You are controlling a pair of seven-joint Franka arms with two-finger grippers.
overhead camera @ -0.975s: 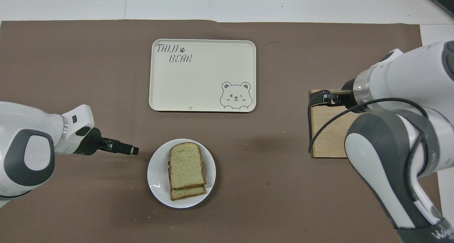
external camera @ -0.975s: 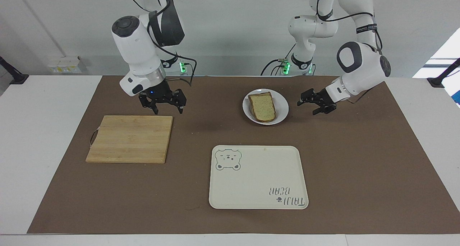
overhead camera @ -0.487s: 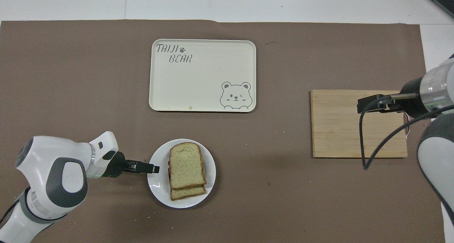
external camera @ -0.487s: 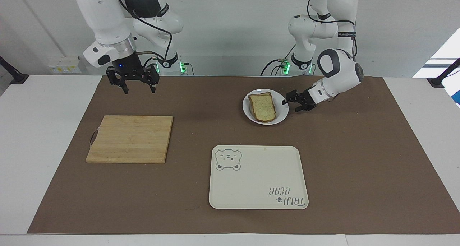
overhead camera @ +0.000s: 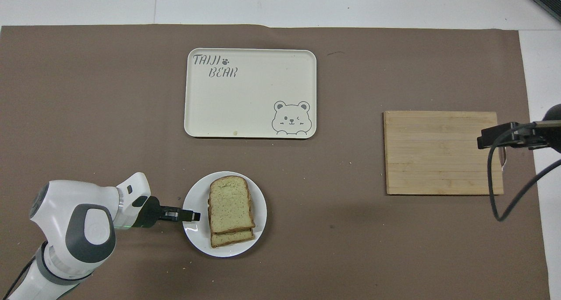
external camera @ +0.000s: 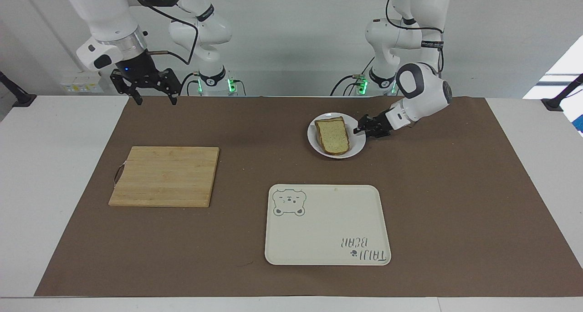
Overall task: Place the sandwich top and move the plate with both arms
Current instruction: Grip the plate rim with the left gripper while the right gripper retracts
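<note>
Now that the right arm has swung up and away from the plate, you can read the bread-placing step as finished: the right gripper [external camera: 152, 93] hangs high over the wooden cutting board, toward the right arm's end of the table, its fingers spread wide and holding nothing. That arm is still moving away.

Meanwhile the left arm has come down and in from beside the plate [overhead camera: 193, 230], and the left gripper [external camera: 360, 130] now sits at the plate's rim on the side toward the left arm's end of the table. Its fingers have drawn in from wide to narrow around that rim; whether they have truly clamped it you cannot tell from these views. My judgement is that the plate-moving step has started, with a grip on the rim being taken.

Ahead of you, farther from the robots, the cream bear tray [external camera: 328, 225] lies bare, a likely destination for the plate.

As for the sandwich top [overhead camera: 230, 203], it rests on the plate, stacked over another slice whose crust edge peeks out on the side nearer the robots. It is pale and speckled with a brown crust, its rounded end pointing away from the robots, lying flat and slightly offset from the slice below.
</note>
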